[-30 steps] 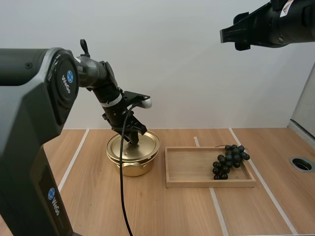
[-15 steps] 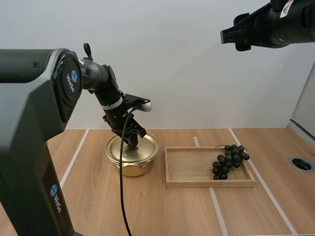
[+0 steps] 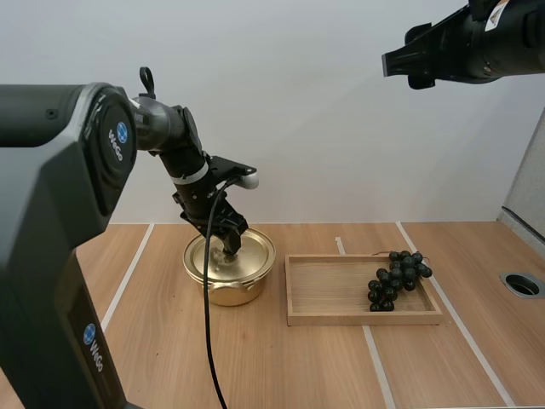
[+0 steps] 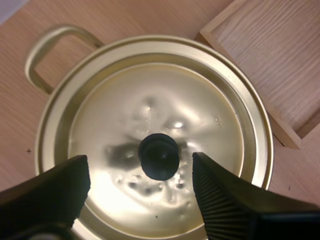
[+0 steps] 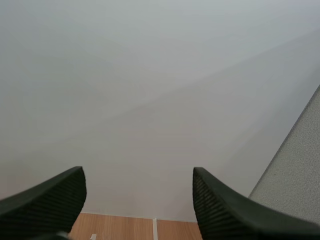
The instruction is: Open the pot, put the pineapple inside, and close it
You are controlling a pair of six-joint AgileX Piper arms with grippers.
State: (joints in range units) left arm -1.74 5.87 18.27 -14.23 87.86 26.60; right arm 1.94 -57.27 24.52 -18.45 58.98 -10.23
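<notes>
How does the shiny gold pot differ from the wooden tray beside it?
The round gold metal pot is deep and lidded; the rectangular wooden tray is shallow and open. The tray shows dark grapes; the pot's inside is hidden. The open left gripper straddles the pot's knob, not the tray. Both rest on the table.

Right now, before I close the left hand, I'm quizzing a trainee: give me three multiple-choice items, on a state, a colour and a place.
1. Around the knob of the pot lid, the left hand is: A open; B shut on it; C shut on grapes.
2. The knob is: A gold; B black; C red.
3. The bunch of grapes is: A on the lid; B dangling in mid-air; C in the wooden tray.
Answers: 1 A, its fingers stand apart on either side of the knob; 2 B, it is dark against the gold lid; 3 C, at the tray's far right end.
</notes>
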